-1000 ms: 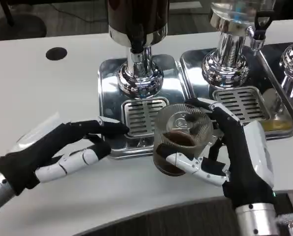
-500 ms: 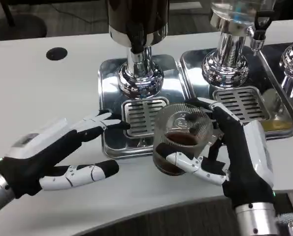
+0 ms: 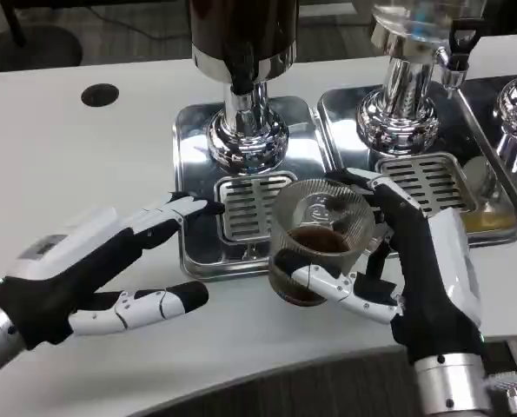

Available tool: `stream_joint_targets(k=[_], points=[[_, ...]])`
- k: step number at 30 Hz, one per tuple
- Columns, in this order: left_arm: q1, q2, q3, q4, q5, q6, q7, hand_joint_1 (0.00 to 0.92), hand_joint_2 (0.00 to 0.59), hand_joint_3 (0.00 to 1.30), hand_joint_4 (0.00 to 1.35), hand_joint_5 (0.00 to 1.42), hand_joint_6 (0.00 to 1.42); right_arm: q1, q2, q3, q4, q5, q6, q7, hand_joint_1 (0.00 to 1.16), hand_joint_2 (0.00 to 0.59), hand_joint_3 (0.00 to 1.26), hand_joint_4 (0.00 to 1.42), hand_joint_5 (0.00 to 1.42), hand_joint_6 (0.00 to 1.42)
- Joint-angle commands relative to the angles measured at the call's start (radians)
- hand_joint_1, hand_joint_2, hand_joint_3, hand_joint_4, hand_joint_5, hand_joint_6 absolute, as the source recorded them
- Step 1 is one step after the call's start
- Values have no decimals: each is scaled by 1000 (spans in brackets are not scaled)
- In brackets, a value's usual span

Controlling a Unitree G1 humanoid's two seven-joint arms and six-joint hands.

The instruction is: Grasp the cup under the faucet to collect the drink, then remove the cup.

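- Our right hand [image 3: 414,269] wraps the clear cup [image 3: 317,243], holding dark drink, at the front edge of the left metal drip tray [image 3: 197,174].
- Our left hand [image 3: 93,269] hovers over the white tabletop [image 3: 58,165], fingers spread, holding nothing.

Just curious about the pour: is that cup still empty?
No, the cup held by the right hand has dark brown drink in its bottom.

White desk, grey floor beyond

The desk [image 3: 58,165] has a round black grommet hole [image 3: 99,95]; grey floor [image 3: 110,35] lies past its far edge.
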Motion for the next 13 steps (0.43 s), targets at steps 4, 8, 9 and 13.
stream_joint_targets(k=[4,8,9,13], points=[[15,17,-7,5,18,-6,22,0,145,96,0,0,108,-28,5,-5,1,13,-40,-3,716,200,526,653,848,1178],[13,19,-10,7,19,-7,21,0,145,96,0,0,108,-26,5,-4,1,13,-41,-4,716,200,526,653,850,1178],[13,20,-9,7,19,-7,21,0,145,96,0,0,108,-25,5,-4,0,13,-41,-4,716,200,526,653,850,1178],[16,21,-6,3,19,-6,23,0,145,96,0,0,108,-26,6,-5,0,14,-41,-3,716,200,526,653,850,1178]])
